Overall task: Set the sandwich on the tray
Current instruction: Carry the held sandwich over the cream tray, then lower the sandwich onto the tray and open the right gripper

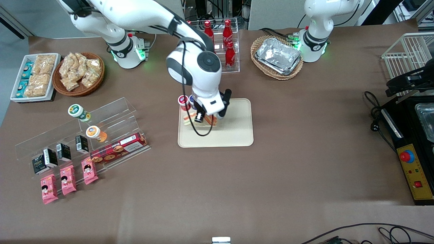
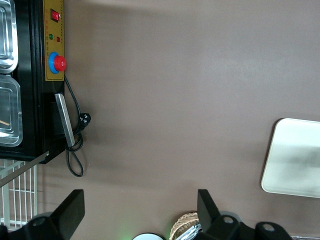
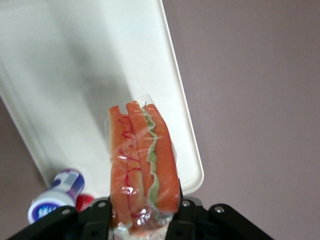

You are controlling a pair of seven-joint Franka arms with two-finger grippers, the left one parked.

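Front view: right arm reaches out over tray [image 1: 237, 134], wrist pointing down. Gripper [image 1: 203, 119] sits above the tray's end toward the working arm's side. Sandwich [image 1: 200, 121] only partly visible under the wrist housing; pale bread edge w/ red stripe shows. Can't judge from here whether it touches the tray surface or hangs just above.

Right wrist view fills the gap: gripper [image 3: 145, 212] is clamped on sandwich [image 3: 144, 165], one finger each side of the wrapped wedge, clear film crinkled at the grip. Orange-red layers and one pale green layer run lengthwise away from the fingers. Sandwich sits over the tray [image 3: 75, 75] near its rim, close to a corner. Two small bottles, one w/ white-blue cap [image 3: 55, 197], one red, stand on the tray at its corner; front view has the same pair [image 1: 185, 101] at the tray's edge, partly hidden by the arm.

Left wrist view: gripper empty, no sandwich. A corner of the tray [image 2: 295, 160], bare, plus table and black control box w/ red button [image 2: 55, 62].

Front view also: snack basket [image 1: 79, 73], foil trays in basket [image 1: 278, 56], red soda bottles [image 1: 228, 40].
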